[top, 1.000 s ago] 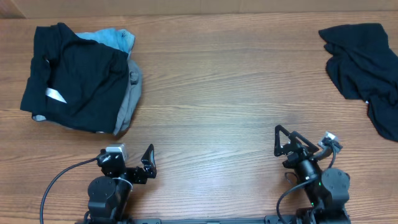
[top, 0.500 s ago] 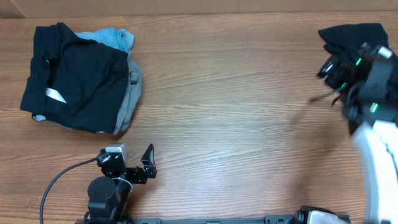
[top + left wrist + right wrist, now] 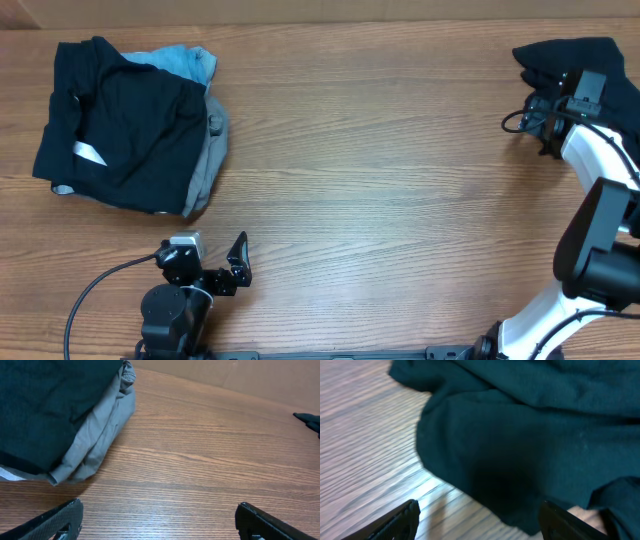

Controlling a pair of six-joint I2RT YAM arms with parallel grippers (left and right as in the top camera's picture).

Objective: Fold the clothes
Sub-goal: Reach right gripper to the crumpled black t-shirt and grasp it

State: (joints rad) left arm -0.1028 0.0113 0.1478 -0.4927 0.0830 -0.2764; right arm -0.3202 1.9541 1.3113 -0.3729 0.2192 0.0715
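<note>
Black tee [image 3: 560, 55] x1; stacked garments [image 3: 130, 130] x3

Black T-shirt [image 3: 570, 52] — brown wood-grain table [image 3: 380, 150] — light-blue garment [image 3: 185, 60], grey garment [image 3: 210, 150], black garment [image 3: 130, 130]

Eyes on my right arm [image 3: 592, 160]: smooth white shell links, chunky black joints, a thin black cable [image 3: 512, 122] looped by the wrist. My left arm [image 3: 172, 308] is black all over, topped by a silver-grey block [image 3: 186, 243], with a long black cable [image 3: 100, 276] alongside. Left fingers [image 3: 55, 520] and right fingers [image 3: 400, 515]: matte black, blunt-edged.
</note>
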